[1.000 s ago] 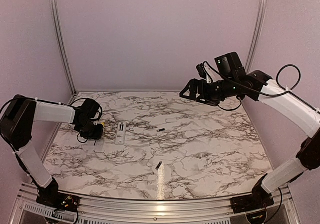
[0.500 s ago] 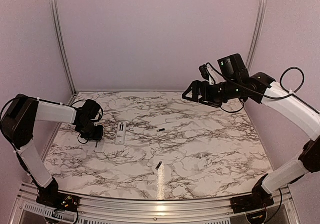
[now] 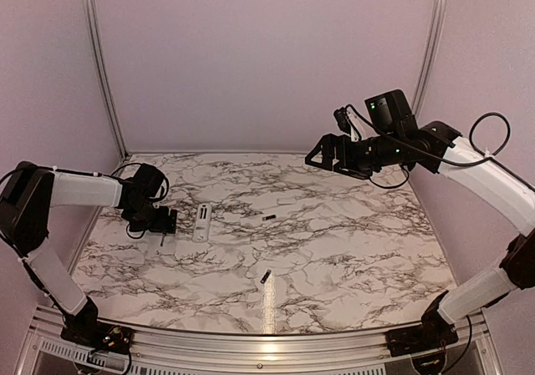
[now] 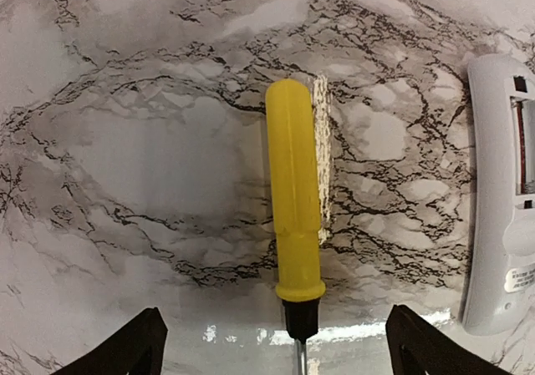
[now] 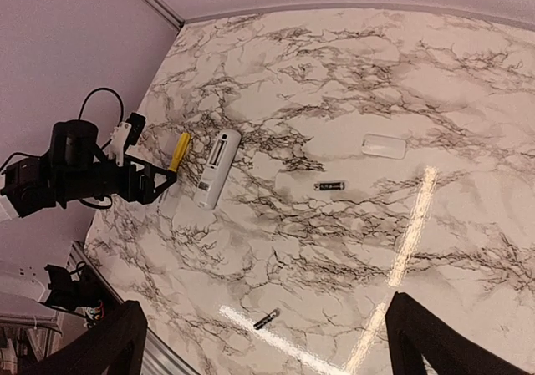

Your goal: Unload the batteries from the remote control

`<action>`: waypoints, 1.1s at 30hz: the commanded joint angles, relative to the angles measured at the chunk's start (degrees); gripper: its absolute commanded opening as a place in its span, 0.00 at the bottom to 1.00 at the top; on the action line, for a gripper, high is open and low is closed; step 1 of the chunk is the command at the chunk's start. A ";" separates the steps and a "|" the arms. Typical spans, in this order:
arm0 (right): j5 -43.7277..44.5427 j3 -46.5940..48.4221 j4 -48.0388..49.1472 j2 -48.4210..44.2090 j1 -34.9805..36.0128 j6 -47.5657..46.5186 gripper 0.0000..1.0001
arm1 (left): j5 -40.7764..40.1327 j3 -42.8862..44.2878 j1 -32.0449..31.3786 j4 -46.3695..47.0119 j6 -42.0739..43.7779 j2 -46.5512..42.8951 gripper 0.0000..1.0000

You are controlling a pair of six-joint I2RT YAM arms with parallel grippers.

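- Two tiny near-black cylindrical batteries are lying loose on the white marble-pattern tabletop. One is sitting mid-table, well right of the remote. The 2nd is lying nearer the arm bases.
- Slim white plastic bar-shaped remote is lying flat at table left w/ its recessed compartment facing up, uncovered.
- Left gripper is hovering low just left of the remote w/ fingers spread wide. I'm seeing them straddling the yellow-handled screwdriver w/o touching it. It's lying parallel to the remote, near but apart.
- Right gripper is hanging high over the far-right side, fingers spread wide and holding nothing.
- Small pale rounded-rectangular piece is lying apart on the marble.
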 commanded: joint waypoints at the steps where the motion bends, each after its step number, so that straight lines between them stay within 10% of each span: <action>1: 0.92 1.58 -0.57 -0.74 -0.44 -0.39 0.99 | -2.64 0.01 0.36 -0.19 0.87 -6.64 0.99; 33: 17.56 1.80 9.51 -5.03 -0.42 -6.43 0.98 | -10.98 -3.52 0.38 11.06 15.23 -46.39 0.99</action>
